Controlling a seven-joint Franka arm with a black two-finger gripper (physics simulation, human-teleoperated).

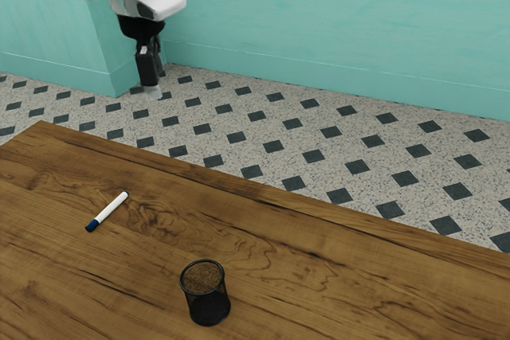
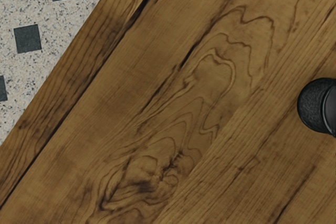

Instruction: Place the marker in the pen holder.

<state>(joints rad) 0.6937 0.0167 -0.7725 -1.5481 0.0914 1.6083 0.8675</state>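
High above the table's far side, the black gripper [image 1: 150,91] hangs pointing down in the exterior view, well away from marker and holder; its state cannot be made out. The white marker [image 1: 108,209] with a dark blue cap lies flat on the wooden table, toward the exterior view's left. A black mesh pen holder [image 1: 205,292] stands upright nearer the camera, with nothing sticking out of its top. In the wrist view, part of the pen holder [image 2: 315,106] is cut off by the picture's side.
The wooden table [image 1: 319,264] has its long far edge running slantwise below the arm. Beyond it are the speckled floor [image 1: 255,133] with dark diamonds and a turquoise wall [image 1: 335,21]. The wrist view takes in the table edge [image 2: 68,82] and floor.
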